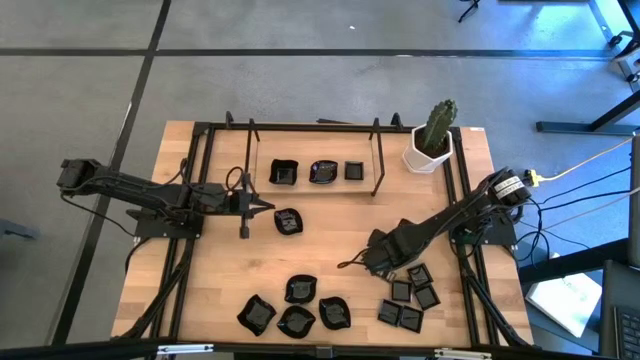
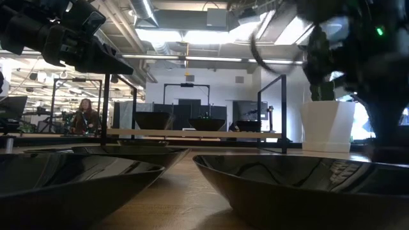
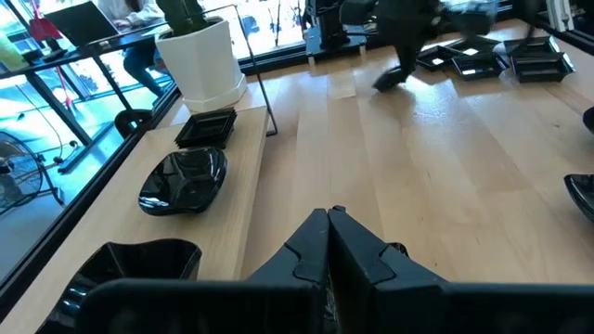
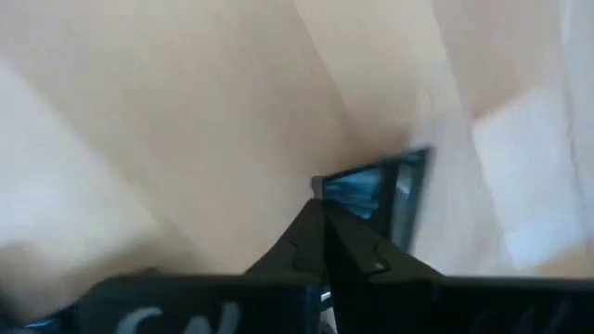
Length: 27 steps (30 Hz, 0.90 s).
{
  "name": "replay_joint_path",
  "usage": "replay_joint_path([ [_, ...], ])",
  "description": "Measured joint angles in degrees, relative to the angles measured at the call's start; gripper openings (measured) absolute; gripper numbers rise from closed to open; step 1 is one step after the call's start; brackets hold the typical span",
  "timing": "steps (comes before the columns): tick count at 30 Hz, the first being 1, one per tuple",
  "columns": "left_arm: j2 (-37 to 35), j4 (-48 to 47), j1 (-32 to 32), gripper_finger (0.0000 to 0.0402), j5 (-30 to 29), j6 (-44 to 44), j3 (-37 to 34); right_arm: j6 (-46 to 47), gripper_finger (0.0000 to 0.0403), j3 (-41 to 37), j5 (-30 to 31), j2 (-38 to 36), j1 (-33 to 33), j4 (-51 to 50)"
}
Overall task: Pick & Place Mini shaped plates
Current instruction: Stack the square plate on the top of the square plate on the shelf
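The right gripper sits low over the table beside the square plates at the front right, its fingers together on the edge of one square plate; that plate is lifted. The left gripper hangs at mid-left, fingers together and empty, just beside a lone wavy plate; three plates rest on the rack near the cactus pot, and round plates cluster at the front.
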Motion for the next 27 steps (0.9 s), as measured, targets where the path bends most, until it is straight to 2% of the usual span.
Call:
replay_joint_path([
  [6,0.0,0.0,0.0,0.0004,0.0,0.0,0.0,-9.07,0.0003,9.68,5.47,0.02,0.04,-1.32],
  [14,0.01,-0.04,0.0,0.0004,0.0,0.0,0.0,-27.41,0.0002,21.84,21.21,0.02,-0.15,-6.18],
  [19,0.0,-0.07,0.0,0.0004,0.0,0.0,0.0,-40.64,0.0002,26.49,30.59,0.02,-3.11,-5.83],
  [22,0.01,-0.09,0.0,0.0004,0.0,0.0,0.0,-46.32,0.0002,27.28,31.75,0.02,-7.26,-4.99],
  [27,0.02,-0.29,0.0,0.0004,0.0,0.0,0.0,-51.66,0.0001,26.36,28.74,0.45,-16.39,-3.61],
])
